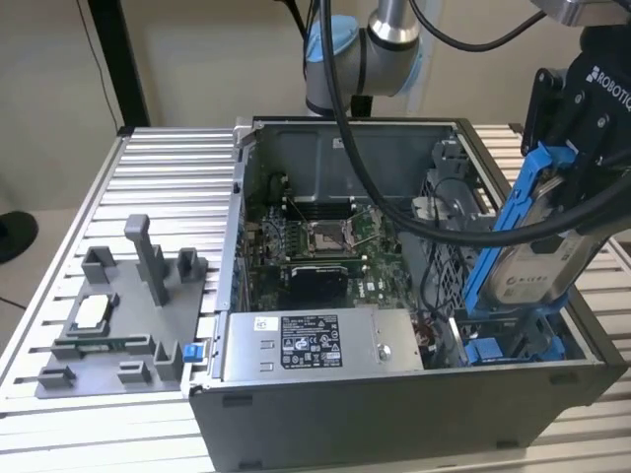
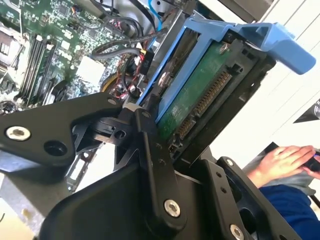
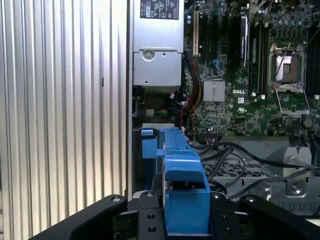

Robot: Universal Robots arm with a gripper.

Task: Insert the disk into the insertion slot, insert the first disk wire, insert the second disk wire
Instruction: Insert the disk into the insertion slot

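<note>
Pinching the disk [image 1: 537, 268] by its edges, your hand [image 1: 577, 197] holds it tilted over the insertion slot [image 1: 449, 276].

open computer case [image 1: 394, 419] on the surface [image 1: 168, 177], fixture tray [image 1: 104, 350] at the exterior view's left, disk [image 1: 532, 271] tilted over the insertion slot [image 1: 508, 347] at that view's right.

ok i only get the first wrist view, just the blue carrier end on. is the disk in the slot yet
Observer: Not seated. In the exterior view the disk hangs tilted in the claw, its lower end just above the blue fittings of the insertion slot.
Operator: can you see its connector
Observer: Yes, the second wrist view shows the connector pins along the green board side.
Operator: anyone near
Observer: A person's hand rests past the disk in the second wrist view.
</note>
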